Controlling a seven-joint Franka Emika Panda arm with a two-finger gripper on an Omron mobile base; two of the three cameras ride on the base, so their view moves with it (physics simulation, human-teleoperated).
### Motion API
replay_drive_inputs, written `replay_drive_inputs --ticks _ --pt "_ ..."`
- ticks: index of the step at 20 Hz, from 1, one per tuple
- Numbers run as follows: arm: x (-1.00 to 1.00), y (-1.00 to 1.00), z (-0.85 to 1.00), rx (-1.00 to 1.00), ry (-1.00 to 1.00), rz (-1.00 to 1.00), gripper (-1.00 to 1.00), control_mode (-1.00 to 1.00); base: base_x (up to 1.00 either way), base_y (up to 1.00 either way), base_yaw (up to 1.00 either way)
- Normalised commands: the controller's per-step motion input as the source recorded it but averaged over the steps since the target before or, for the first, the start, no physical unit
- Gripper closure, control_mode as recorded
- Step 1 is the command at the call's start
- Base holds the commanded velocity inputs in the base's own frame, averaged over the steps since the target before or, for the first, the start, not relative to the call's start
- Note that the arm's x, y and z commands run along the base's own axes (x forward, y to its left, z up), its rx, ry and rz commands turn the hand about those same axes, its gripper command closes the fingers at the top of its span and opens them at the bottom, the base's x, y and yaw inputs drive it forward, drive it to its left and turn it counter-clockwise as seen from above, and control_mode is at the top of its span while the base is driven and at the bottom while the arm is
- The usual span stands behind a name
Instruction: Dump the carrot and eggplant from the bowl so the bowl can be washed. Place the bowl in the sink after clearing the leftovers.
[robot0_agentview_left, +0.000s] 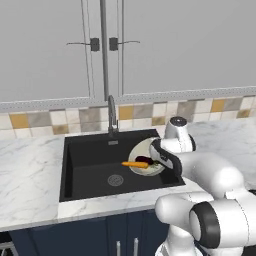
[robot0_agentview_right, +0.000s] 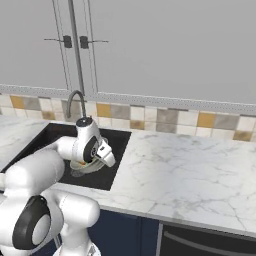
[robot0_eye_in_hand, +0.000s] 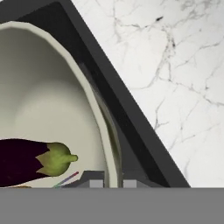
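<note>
1 bowl (robot0_agentview_left: 145, 156) hangs tilted over the right side of the black sink (robot0_agentview_left: 90, 165), with 1 carrot (robot0_agentview_left: 134, 164) and 1 eggplant (robot0_eye_in_hand: 26, 159) in it. The pincer (robot0_eye_in_hand: 110, 183) is clamped on the bowl's rim. Marble surface (robot0_agentview_right: 190, 165) surrounds the sink, with 1 faucet (robot0_agentview_left: 112, 116) behind.

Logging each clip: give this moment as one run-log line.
gripper: shut on bowl rim | bowl: tilted over sink | carrot, eggplant: in bowl
</note>
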Motion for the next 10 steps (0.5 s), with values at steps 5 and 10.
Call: replay_drive_inputs --ticks 5,10 --pt "0.32 0.13 -0.21 -0.17 0.00 0.00 1.00 -1.00 0.00 0.00 0.00" --pt "0.47 0.00 -0.04 -0.06 0.00 -0.03 1.00 -1.00 0.00 0.00 0.00"
